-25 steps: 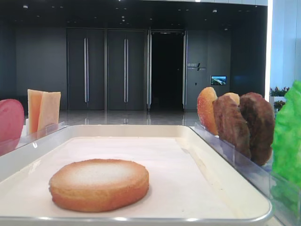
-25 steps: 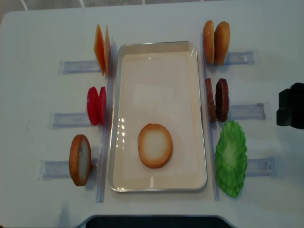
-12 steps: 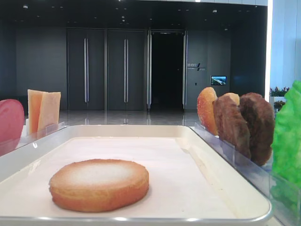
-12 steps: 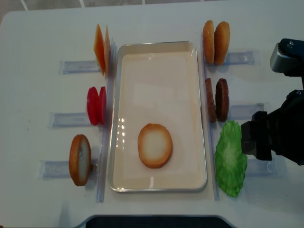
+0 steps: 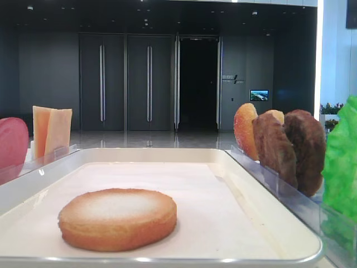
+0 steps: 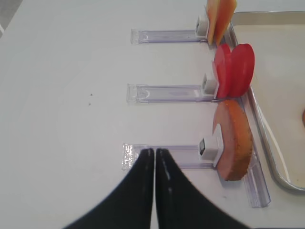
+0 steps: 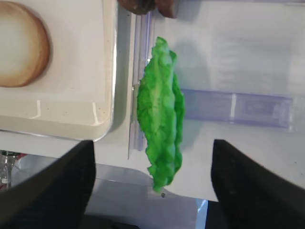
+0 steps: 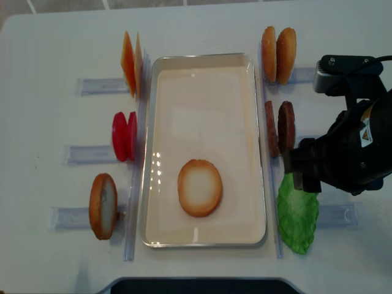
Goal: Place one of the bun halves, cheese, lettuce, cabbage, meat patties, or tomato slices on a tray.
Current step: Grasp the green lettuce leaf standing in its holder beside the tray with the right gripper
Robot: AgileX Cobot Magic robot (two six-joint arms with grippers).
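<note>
The bright green lettuce [image 7: 161, 114] stands on edge in its clear holder, just right of the cream tray [image 8: 202, 56]. My right gripper [image 7: 152, 191] is open wide above it, one finger on each side of its near end, not touching. From above, the right arm [image 8: 349, 153] covers the top of the lettuce [image 8: 298, 217]. One bun half [image 8: 199, 187] lies flat on the tray. My left gripper [image 6: 155, 151] is shut and empty over the table, left of an upright bun half [image 6: 233, 140].
Meat patties [image 8: 280, 127] and two bun halves [image 8: 278, 54] stand in holders right of the tray. Cheese [image 8: 131, 63], tomato slices [image 8: 124, 136] and another bun half [image 8: 103, 206] stand on its left. Clear holder strips [image 6: 167, 93] lie across the table.
My right arm has come in from the table's right edge and now hangs over the lettuce. The left gripper and the food have not moved.
</note>
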